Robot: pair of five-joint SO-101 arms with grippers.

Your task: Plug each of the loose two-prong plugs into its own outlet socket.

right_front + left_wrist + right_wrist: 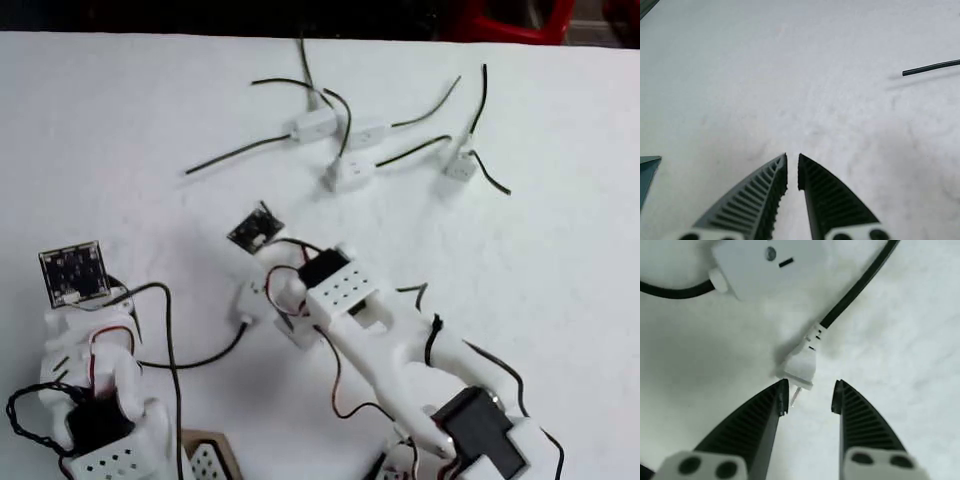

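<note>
White right arm (400,350) stretches forward, pincer (811,386) parted at plug (801,365).

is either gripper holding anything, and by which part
Nothing is held. The right gripper is open, the small white two-prong plug lying at its fingertips; the left gripper is empty.

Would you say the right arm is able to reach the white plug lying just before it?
Probably yes: the right end effector stands open just short of the plug, with nothing lying between them.
</note>
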